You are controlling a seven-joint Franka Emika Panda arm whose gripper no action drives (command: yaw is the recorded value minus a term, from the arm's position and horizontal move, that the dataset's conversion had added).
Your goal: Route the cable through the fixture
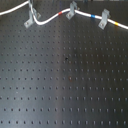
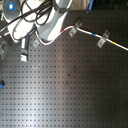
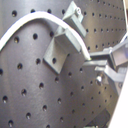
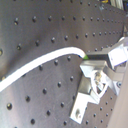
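The white cable [image 1: 50, 18] runs along the top of the black board, with red, blue and yellow bands, and passes three grey clips [image 1: 72, 10] [image 1: 104, 19]. The fixture [image 1: 31, 21] is the slim light-grey clip with a pale foot at the first exterior view's upper left. It also shows as the fixture [image 2: 23, 55] and the fixture [image 4: 83, 100]. My gripper [image 1: 32, 7] hangs right over it, shut on the cable [image 4: 50, 59], which arches away from the fingers [image 4: 107, 56]. In the first wrist view the cable [image 3: 45, 17] curves over a grey clip [image 3: 59, 49].
The black perforated board [image 1: 65, 85] fills the first exterior view. The white arm [image 2: 45, 22] covers the second exterior view's upper left. A small blue thing [image 2: 1, 84] sits at the second exterior view's left edge.
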